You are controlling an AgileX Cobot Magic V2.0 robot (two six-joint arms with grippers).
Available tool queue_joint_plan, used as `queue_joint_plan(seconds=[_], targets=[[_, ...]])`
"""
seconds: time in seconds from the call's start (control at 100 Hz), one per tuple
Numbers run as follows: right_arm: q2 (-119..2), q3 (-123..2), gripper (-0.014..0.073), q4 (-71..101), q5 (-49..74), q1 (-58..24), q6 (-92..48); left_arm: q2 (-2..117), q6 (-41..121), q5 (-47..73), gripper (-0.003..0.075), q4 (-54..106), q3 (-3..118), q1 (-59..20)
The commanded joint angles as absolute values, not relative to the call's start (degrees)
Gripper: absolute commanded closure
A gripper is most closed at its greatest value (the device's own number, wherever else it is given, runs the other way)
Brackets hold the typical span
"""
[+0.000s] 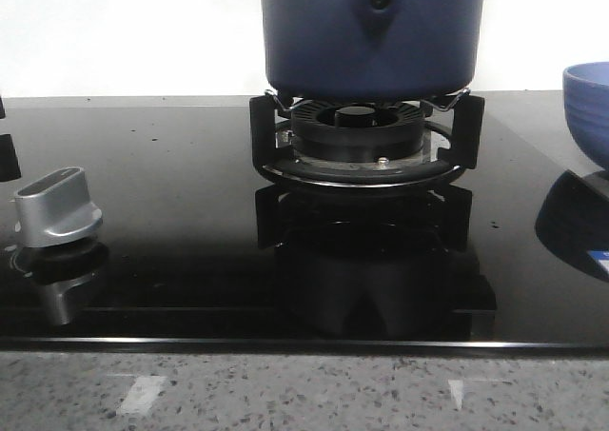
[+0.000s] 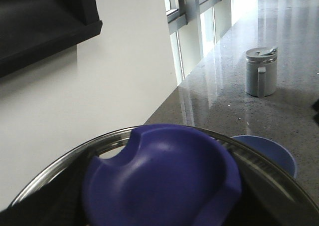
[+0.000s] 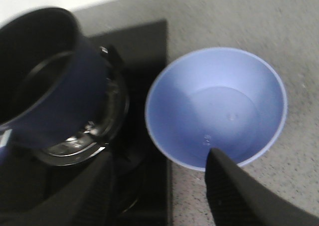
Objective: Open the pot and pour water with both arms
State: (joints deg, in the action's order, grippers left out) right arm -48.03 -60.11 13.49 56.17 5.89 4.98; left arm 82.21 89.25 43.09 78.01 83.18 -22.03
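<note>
The dark navy pot (image 1: 371, 31) stands on the burner grate (image 1: 366, 160), its top cut off in the front view. In the right wrist view the pot (image 3: 47, 81) is uncovered, its inside dark. The glass lid (image 2: 114, 141) with a metal rim and a blue knob (image 2: 162, 178) fills the left wrist view, off the pot and close to the camera. My left gripper (image 2: 159, 213) is shut on that lid, its fingers hidden behind the knob. My right gripper (image 3: 160, 153) is open and holds nothing, hovering over the stove edge between pot and bowl.
A lighter-blue bowl (image 3: 217, 106) sits on the grey counter right of the black glass stove (image 1: 171, 231); it also shows at the front view's right edge as the bowl (image 1: 588, 112). A silver stove knob (image 1: 57, 207) stands front left. A grey lidded canister (image 2: 261, 71) stands farther along the counter.
</note>
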Motion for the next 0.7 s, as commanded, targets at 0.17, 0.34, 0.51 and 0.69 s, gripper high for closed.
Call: queue_joint_plan(seconds=[0.17,0.34,0.51,0.69], targets=[[-57.52,-65.84,0.0220,6.27,54.04,12.26,11.40,76.25,86.21,42.85,0.0466,80.18,83.57,-21.79],[-62.47,-65.90,0.0220,3.93,55.62,14.69,13.93,75.98,86.21,42.85,0.0466,80.74,81.95,-21.79],[-67.16,-65.90,0.0220,4.73,57.79,14.69,14.15,75.98,86.21,42.55,0.0466,83.01,81.14,-21.79],[-70.31,-65.90,0.0220,5.96,59.22,14.69,14.15,75.98,86.21,41.68,0.0466,83.01,81.14,-21.79]])
